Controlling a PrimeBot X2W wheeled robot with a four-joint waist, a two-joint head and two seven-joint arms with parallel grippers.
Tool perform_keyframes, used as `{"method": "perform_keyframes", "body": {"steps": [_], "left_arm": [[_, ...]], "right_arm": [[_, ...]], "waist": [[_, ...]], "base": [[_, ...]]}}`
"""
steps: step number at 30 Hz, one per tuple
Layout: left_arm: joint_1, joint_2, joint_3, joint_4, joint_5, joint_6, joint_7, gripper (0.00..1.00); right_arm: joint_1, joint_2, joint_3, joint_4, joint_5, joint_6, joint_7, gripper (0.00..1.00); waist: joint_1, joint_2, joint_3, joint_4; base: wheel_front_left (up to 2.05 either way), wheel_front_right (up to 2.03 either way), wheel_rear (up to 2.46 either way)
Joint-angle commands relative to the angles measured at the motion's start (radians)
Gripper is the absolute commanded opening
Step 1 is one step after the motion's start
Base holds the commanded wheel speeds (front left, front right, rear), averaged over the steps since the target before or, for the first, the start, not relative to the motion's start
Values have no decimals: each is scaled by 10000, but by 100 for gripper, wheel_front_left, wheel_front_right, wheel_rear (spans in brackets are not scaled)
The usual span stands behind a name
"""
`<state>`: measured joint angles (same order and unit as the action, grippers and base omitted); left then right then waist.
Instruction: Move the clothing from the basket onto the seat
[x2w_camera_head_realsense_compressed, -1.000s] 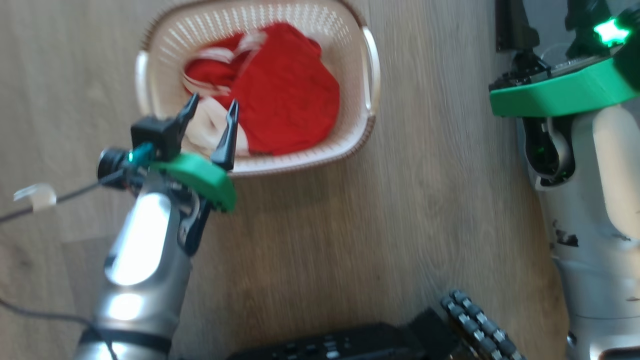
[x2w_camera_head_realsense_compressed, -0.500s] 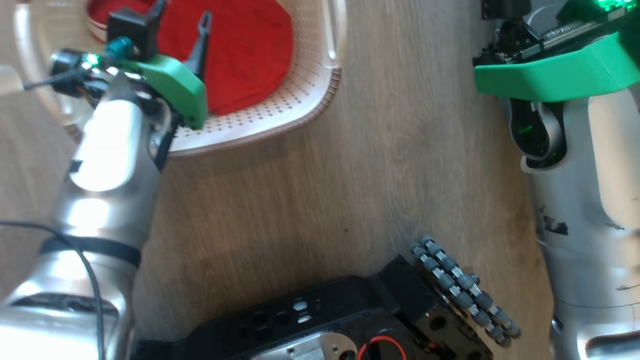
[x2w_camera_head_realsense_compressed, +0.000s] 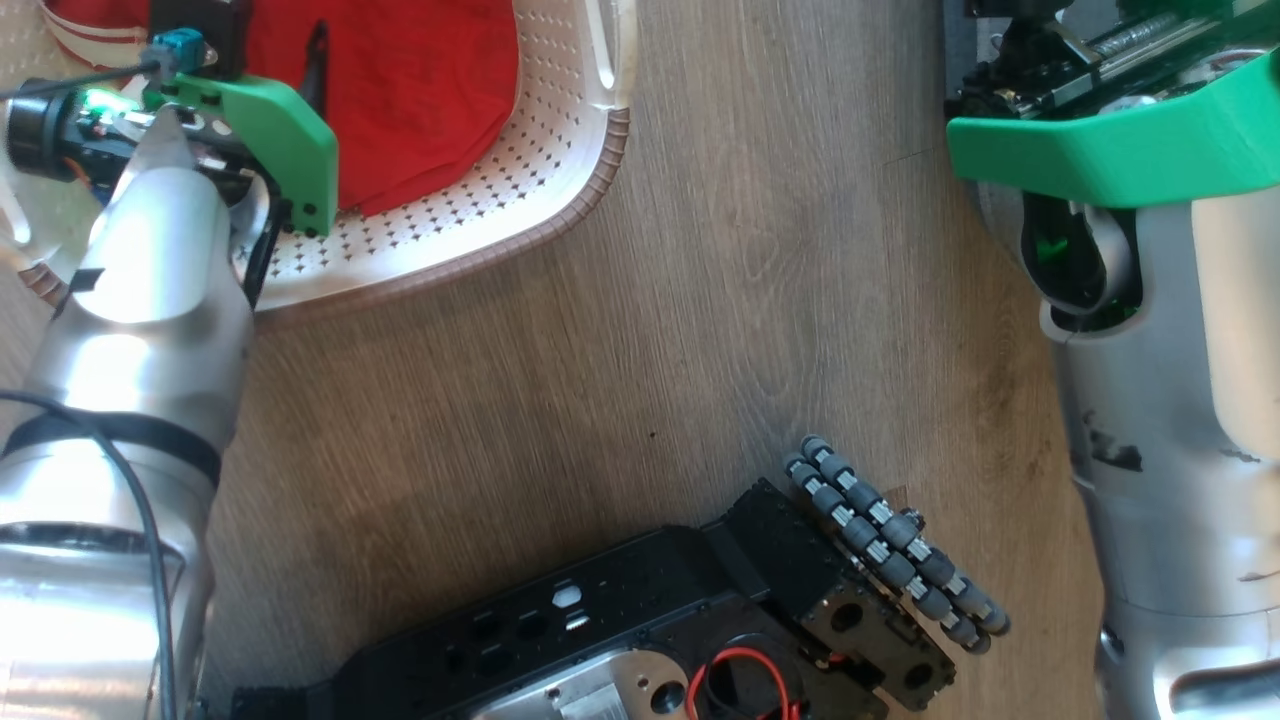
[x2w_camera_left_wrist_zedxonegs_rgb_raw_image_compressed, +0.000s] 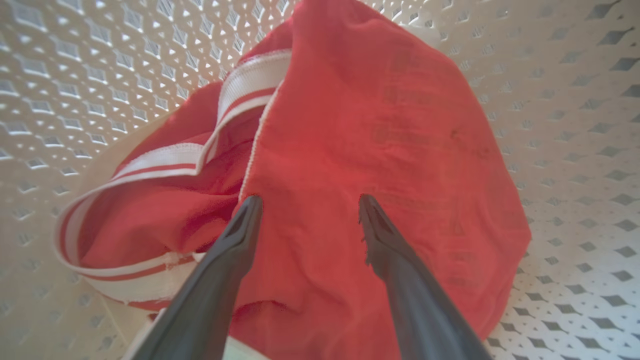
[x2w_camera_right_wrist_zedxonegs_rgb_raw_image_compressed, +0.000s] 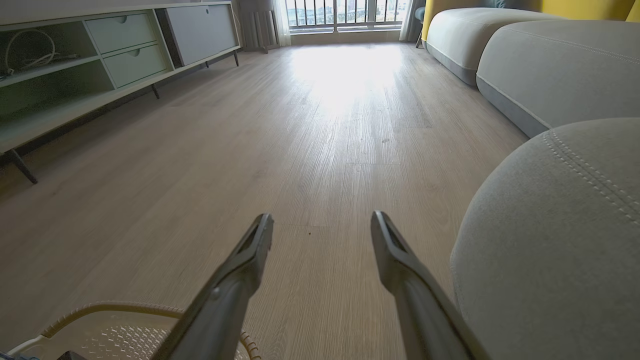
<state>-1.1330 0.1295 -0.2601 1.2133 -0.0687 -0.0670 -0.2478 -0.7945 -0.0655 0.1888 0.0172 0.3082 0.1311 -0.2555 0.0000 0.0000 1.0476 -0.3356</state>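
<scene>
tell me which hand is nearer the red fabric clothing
Left. The left hand hangs open just over the red fabric clothing; the right hand points away over wooden floor.

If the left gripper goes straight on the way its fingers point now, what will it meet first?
Most likely the red clothing: in the left wrist view the open left gripper points at its plain red part, inside the basket. How near the tips are I cannot tell.

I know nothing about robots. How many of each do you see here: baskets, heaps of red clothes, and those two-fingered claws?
basket: 1
heap of red clothing: 1 (number of garments in it cannot be told)
grippers: 2, the left gripper and the right gripper, both open
Total: 4
</scene>
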Motion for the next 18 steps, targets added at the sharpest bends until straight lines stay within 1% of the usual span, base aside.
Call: {"method": "perform_keyframes", "body": {"steps": [1,6,11,18], "left_arm": [[45,263,23,83,130,99,137,100],[-345,308,-203,481,273,300,854,100],[-473,357,-448,666,417,485,1895,100],[-396,381,-680,733,462,536,2521,100]], "right_arm": [[519,150,92,-372,98,-4,-63,100],[680,151,-6,-427,124,-4,-63,100],[778,151,-35,-457,151,-4,-63,100],[768,152,-77,-464,116,-4,-63,100]], "waist": [[0,0,-9,-27],[0,0,45,-48],[0,0,73,-30],[0,0,96,25]], "base": [[0,0,0],[0,0,0],[0,0,0],[0,0,0]]}}
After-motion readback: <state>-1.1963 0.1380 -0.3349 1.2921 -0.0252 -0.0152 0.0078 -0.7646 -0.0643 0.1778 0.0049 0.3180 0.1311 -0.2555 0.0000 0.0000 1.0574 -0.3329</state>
